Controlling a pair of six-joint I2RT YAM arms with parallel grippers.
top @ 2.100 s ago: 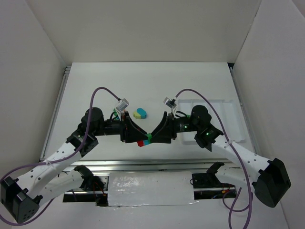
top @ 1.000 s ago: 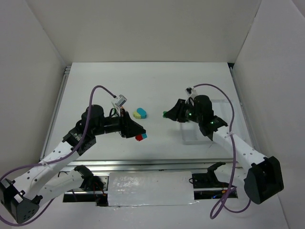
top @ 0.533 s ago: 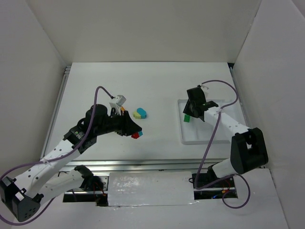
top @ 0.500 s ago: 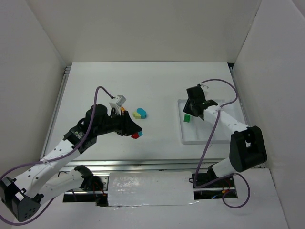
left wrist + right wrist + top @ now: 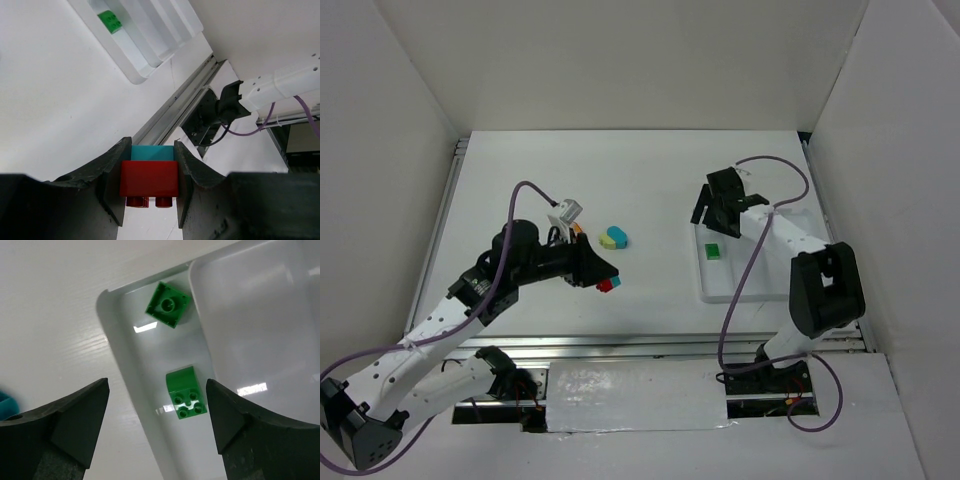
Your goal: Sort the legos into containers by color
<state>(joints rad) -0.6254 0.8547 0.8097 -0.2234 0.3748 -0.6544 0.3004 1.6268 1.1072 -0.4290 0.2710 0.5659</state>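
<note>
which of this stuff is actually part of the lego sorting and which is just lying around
Job: red-and-teal lego stack in the left fingers; two green legos in the tray; yellow-green lego and teal lego on the table.
Lying about: purple cables; crinkled white sheet at the front edge.

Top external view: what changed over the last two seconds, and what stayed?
The right gripper left the meeting point at mid-table, carried a green brick right to the leftmost compartment of the tray and let it go; it is open now. The left gripper barely shifted, still shut on the red-and-teal stack. The yellow-and-teal pair stayed put.
</note>
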